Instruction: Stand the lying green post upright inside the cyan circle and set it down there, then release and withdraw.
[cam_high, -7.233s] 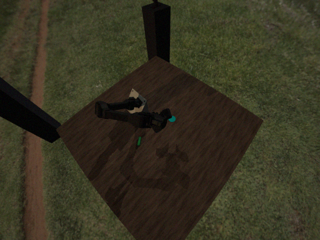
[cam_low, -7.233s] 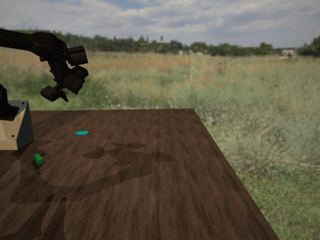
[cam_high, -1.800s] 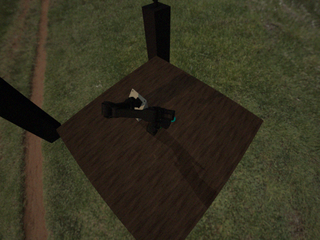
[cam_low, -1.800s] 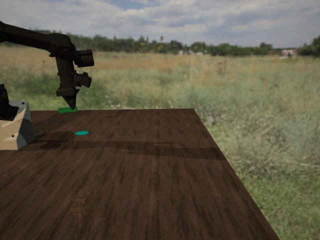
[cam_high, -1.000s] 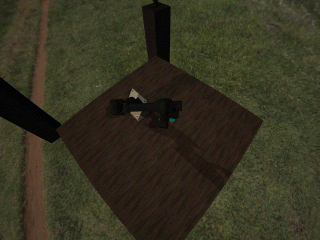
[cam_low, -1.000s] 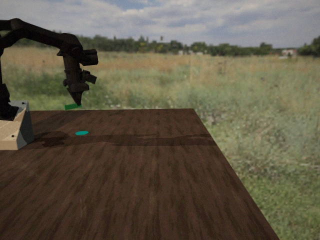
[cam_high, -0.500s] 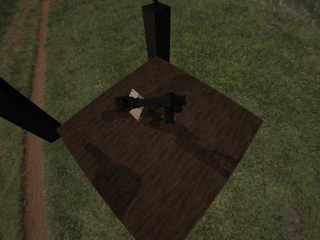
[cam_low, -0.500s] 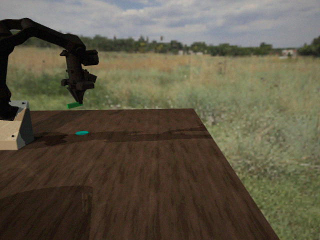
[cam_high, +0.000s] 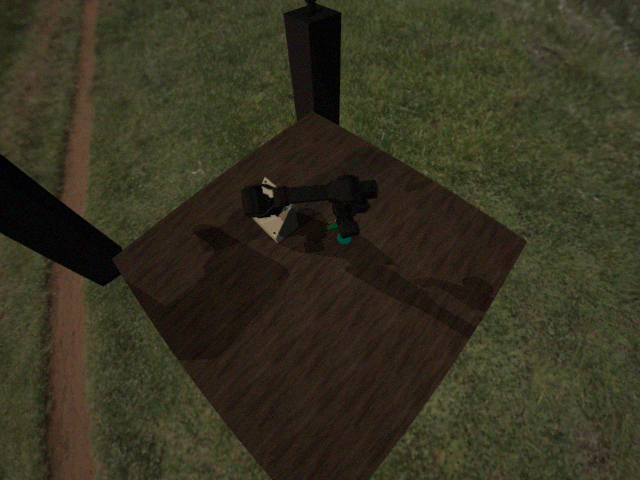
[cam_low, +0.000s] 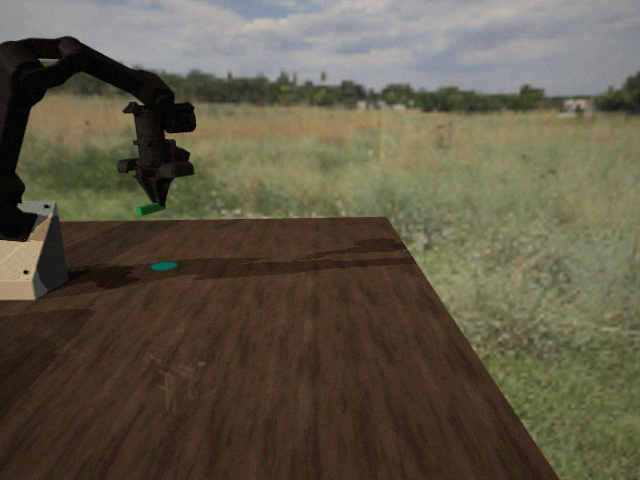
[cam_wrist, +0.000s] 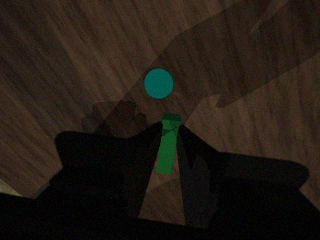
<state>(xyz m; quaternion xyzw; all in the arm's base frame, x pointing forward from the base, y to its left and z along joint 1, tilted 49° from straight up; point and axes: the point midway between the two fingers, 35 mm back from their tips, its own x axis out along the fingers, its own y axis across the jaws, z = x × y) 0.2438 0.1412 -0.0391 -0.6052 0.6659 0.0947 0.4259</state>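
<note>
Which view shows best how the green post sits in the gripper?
Wrist: the green post shows pinched between the gripper fingers, with the cyan circle ahead. Exterior shows it nearly level above the table. Top shows only a green tip.

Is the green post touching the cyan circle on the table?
Apart. The exterior view shows the green post held in the gripper, well above the cyan circle.

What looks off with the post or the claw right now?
The green post is clamped in the claw above the table, but it lies nearly horizontal rather than upright. It sticks out to one side of the fingertips. The cyan circle on the table is bare. Nothing looks damaged.
</note>
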